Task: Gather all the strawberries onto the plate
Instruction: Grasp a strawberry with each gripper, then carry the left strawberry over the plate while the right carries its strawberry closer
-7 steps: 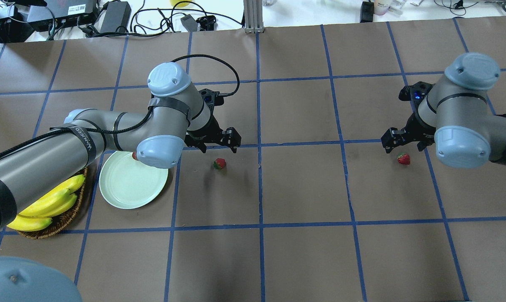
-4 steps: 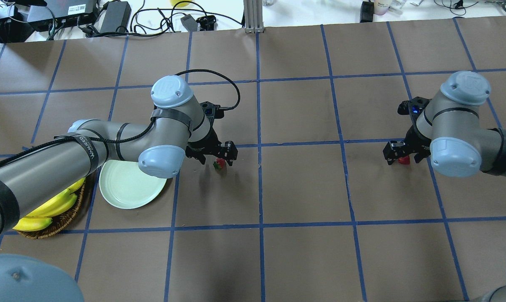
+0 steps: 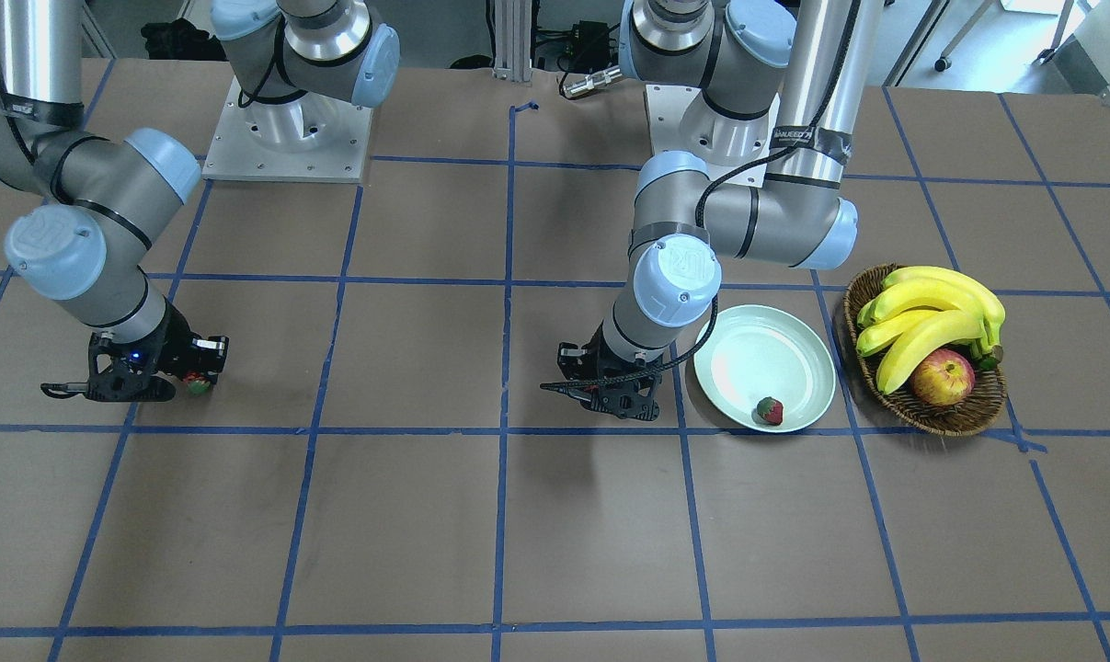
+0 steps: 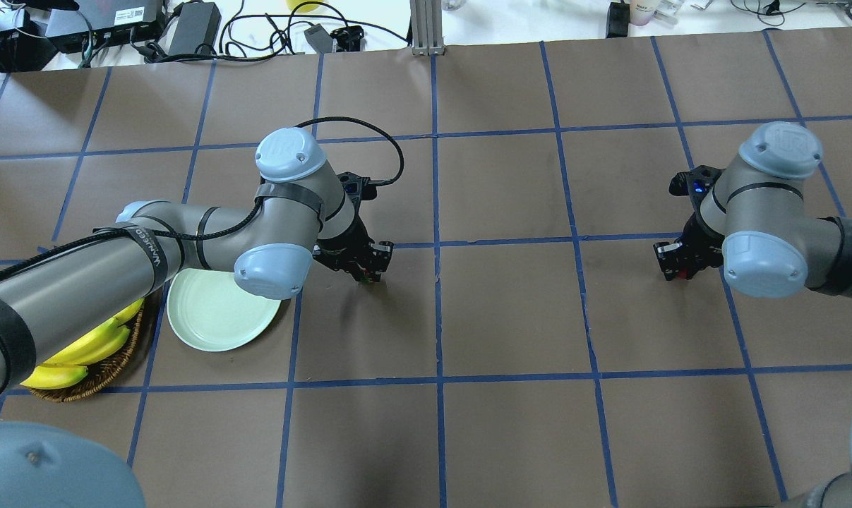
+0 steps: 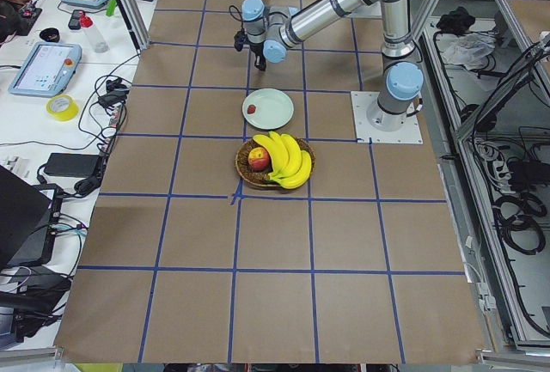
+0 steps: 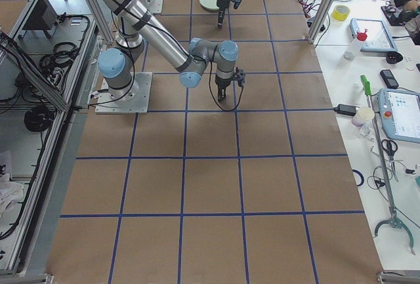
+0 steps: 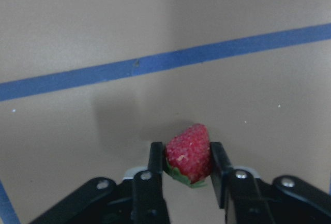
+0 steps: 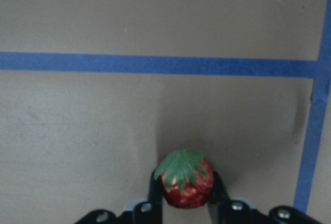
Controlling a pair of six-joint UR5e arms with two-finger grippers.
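As the left claw clamps one strawberry beside the plate and the right claw a second strawberry toward the worktop's right edge, grasping appears complete; next, lift both plateward.

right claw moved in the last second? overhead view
Yes. The right claw has come toward the view's bottom edge, off the horizontal blue tape line it sat over, and is now closed on the strawberry.

A strawberry, cap up, apparently tight between right gripper fingers
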